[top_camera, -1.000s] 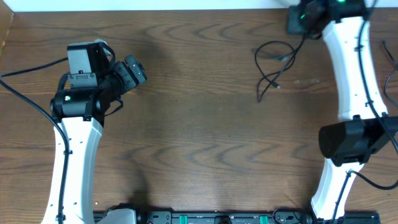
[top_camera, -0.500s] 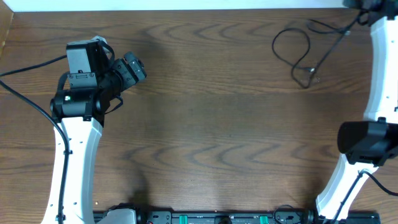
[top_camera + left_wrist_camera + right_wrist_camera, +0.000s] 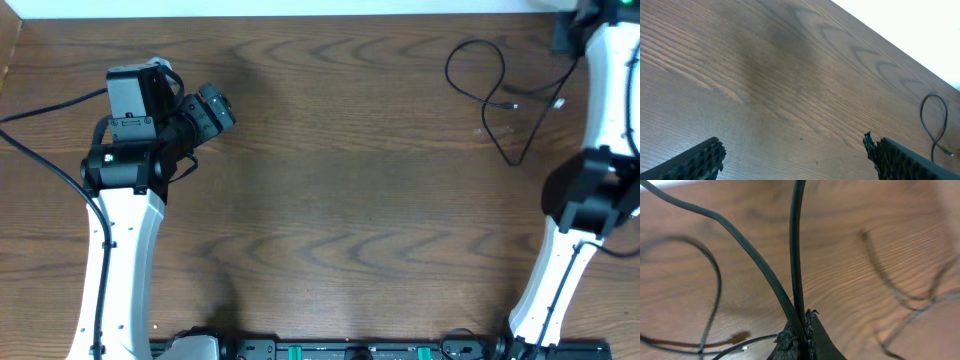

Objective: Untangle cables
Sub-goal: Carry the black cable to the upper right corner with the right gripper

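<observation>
The cables (image 3: 448,66) are thin black cords lying in a loose loop at the table's far right, with strands running up to my right gripper (image 3: 566,38) at the far right edge. In the right wrist view the right gripper (image 3: 799,330) is shut on two black strands of the cables (image 3: 796,255), which rise from its jaws; more loops lie blurred on the wood. My left gripper (image 3: 215,110) hovers over the left of the table, far from the cords. It stands open (image 3: 792,150) with nothing between its fingers, and a loop of the cables (image 3: 921,116) shows far off.
The wooden table (image 3: 330,200) has a white wall along its far edge. My right arm's white link (image 3: 605,90) runs down the right side, next to the cords. A black rail (image 3: 340,350) lines the near edge.
My right gripper has carried the cables from the middle-right toward the far right corner; the loop has shifted right and spread. The left arm has not moved.
</observation>
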`<action>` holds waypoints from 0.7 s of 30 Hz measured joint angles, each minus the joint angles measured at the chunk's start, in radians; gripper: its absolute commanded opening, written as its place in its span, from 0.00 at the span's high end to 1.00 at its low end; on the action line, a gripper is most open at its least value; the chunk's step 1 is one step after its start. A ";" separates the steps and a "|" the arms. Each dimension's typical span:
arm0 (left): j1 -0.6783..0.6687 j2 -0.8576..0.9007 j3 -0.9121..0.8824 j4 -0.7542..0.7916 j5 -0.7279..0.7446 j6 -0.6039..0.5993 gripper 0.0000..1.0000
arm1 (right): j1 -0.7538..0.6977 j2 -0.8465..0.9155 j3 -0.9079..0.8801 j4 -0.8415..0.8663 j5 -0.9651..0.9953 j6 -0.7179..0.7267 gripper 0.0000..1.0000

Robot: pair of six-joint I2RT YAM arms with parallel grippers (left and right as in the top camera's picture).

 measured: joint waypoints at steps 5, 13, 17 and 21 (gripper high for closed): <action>0.000 0.000 0.000 0.000 0.000 0.000 0.04 | 0.000 0.086 -0.001 -0.005 -0.005 -0.008 0.24; 0.000 0.000 0.000 0.000 0.000 0.000 0.04 | 0.000 0.082 0.001 -0.026 -0.008 -0.017 0.18; 0.000 0.000 0.000 0.000 0.000 0.000 0.04 | 0.001 0.047 0.016 -0.090 -0.041 -0.024 0.20; 0.000 0.000 0.000 0.000 0.000 0.000 0.04 | 0.002 -0.025 0.031 -0.183 -0.157 -0.050 0.25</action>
